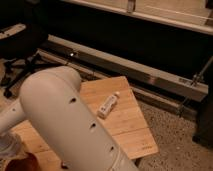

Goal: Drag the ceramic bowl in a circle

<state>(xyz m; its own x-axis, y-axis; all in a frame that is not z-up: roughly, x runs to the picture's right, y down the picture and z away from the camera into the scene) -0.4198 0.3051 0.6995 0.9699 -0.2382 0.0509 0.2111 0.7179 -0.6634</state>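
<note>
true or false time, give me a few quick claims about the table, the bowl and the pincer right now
1. The robot arm hides much of the wooden table. True.
2. The ceramic bowl sits at the table's far right corner. False: only a reddish-brown sliver shows at the bottom left.
3. A small white tube lies on the table. True.
4. The pincer hangs high above the office chair. False: it is low at the left edge, just above the bowl.
</note>
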